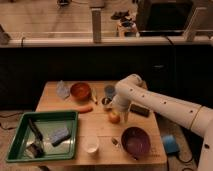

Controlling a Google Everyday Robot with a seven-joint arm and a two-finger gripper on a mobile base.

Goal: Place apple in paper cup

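The apple (114, 117) is a small yellow-orange fruit lying on the wooden table (100, 127), near its middle. The white paper cup (91, 145) stands upright near the front edge, to the front left of the apple, and looks empty. My gripper (112, 105) hangs at the end of the white arm (150, 100), just behind and above the apple. Whether it touches the apple does not show.
A green tray (20, 131) with tools sits at the left. An orange bowl (80, 91), a carrot (85, 109), a blue cup (109, 90) and a clear bag (62, 89) are at the back. A purple bowl (136, 141) and a dark block (139, 110) are at the right.
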